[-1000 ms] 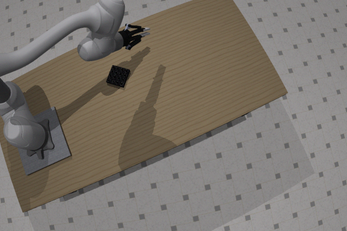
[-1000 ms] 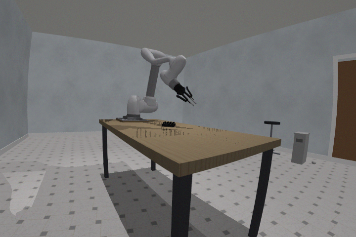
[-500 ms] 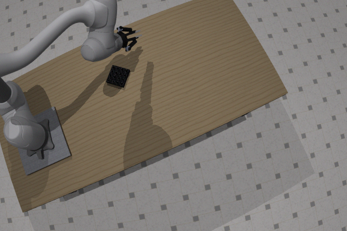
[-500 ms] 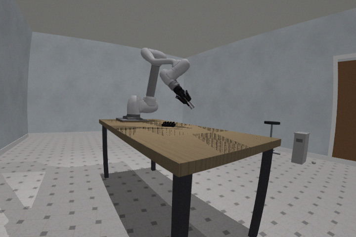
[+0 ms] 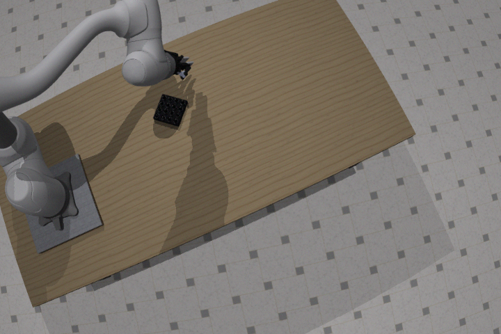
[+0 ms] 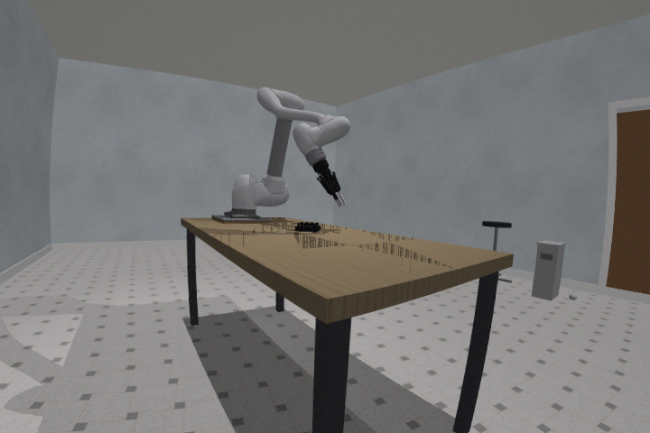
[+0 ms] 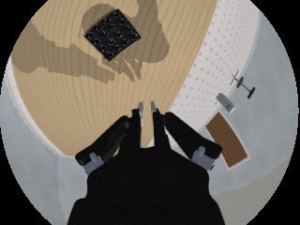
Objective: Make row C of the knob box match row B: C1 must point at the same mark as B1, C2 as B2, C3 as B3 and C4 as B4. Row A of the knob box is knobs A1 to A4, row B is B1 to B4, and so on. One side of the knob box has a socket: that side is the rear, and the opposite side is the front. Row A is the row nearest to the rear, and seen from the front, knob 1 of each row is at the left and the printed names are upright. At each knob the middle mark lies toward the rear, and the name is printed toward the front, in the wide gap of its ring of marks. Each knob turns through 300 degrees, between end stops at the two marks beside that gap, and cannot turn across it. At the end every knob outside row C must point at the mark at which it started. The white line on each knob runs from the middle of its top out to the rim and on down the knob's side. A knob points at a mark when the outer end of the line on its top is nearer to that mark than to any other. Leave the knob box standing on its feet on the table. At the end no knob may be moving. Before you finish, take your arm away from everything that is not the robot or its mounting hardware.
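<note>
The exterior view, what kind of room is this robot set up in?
Probably a plain indoor workroom or lab: blue-grey walls, a tiled floor, a long wooden table on dark legs carrying the white robot arm, plus a brown door and a black round stool nearby.

Arm raised, gripper (image 7: 148,112) angled down (nearly closed, empty)

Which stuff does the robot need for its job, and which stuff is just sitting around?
Needed: small black knob box on the wooden table; black gripper, nearly shut, holding nothing.

Just around: black stool, grey bin, brown door.
</note>
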`<state>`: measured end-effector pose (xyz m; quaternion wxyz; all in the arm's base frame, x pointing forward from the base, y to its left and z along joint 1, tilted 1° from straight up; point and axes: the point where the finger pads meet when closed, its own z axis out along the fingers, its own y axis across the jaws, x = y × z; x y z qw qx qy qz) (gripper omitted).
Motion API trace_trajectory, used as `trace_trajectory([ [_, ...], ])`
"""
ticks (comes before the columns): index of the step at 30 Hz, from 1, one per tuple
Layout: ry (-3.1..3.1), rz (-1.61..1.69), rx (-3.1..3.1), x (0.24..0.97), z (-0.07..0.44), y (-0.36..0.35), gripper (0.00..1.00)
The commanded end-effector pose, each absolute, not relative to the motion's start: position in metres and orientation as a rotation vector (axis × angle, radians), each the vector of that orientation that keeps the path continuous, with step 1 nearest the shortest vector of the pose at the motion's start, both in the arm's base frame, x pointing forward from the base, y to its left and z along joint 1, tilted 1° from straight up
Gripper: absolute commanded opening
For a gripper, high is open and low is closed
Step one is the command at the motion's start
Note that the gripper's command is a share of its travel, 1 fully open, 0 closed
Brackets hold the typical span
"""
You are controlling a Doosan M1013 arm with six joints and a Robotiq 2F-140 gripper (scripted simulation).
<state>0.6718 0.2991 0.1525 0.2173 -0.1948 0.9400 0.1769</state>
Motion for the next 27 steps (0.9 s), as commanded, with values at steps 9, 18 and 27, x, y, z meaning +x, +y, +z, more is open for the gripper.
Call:
trace_trajectory([
  [9,2.63,0.295,-1.073,0.629,0.125,0.258,0.12],
  [18,2.604,0.132,-1.485,0.599,0.111,0.207,0.12],
  [27,2.567,0.014,-1.766,0.582,0.108,0.165,0.12],
])
